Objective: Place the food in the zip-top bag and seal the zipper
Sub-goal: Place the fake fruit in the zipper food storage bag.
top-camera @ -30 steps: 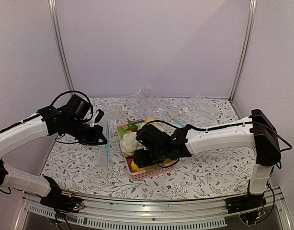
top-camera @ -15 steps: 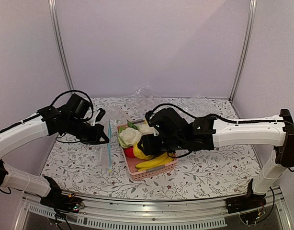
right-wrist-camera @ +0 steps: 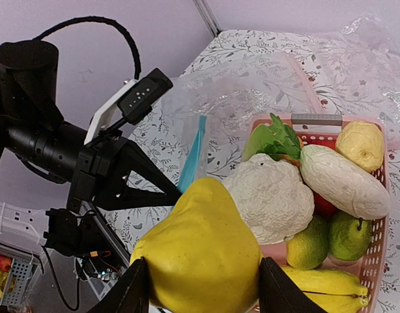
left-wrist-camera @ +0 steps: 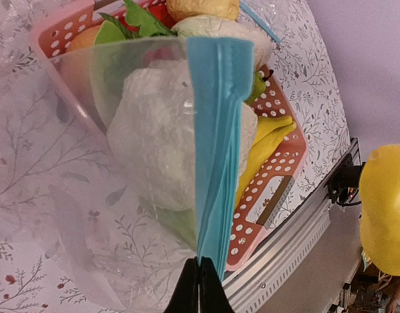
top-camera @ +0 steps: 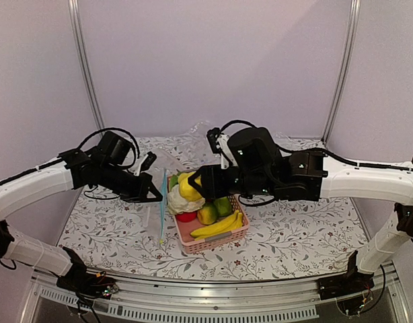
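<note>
Loading: right claw clamps yellow lemon-like toy fruit by pink lattice basket; left claw pinches light-blue zipper strip; mouth seemingly shut, needs opening.

Nothing readable is showing in any view: no words, brands, numbers or signs are coming through. The grey tag on the rim of the pink basket is appearing blank, and the zipper and the yellow fruit are carrying no print or sticker.
</note>
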Robot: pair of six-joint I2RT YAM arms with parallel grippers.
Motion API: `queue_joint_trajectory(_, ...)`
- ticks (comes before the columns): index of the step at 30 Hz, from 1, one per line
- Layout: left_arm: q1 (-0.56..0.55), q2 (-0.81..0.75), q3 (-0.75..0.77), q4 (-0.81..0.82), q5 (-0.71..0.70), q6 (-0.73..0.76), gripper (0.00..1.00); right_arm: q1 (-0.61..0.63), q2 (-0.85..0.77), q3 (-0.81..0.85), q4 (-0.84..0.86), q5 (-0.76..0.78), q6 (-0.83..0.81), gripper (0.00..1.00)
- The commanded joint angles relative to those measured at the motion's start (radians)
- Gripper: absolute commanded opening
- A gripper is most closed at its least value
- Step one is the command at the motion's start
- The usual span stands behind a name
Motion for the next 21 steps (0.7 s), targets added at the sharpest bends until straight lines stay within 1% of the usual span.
queue_joint_trajectory(1,-0.013,0.016,0.006,0.065,0.057,-0.01,0.0,0.008,0.014,0.053,0.111,-0.076,-0.019,0.48)
queue_joint_trajectory(8,-0.013,0.02,-0.001,0.106,0.114,-0.022,0.0,0.011,0.098,0.088,0.2,-0.145,-0.027,0.48)
queue_joint_trajectory(13,-0.013,0.002,-0.013,0.124,0.124,-0.036,0.0,0.012,0.129,0.084,0.208,-0.109,-0.019,0.48)
queue_joint_trajectory(21,-0.01,-0.03,-0.035,0.159,0.125,-0.063,0.0,0.01,0.131,0.038,0.208,-0.042,0.017,0.47)
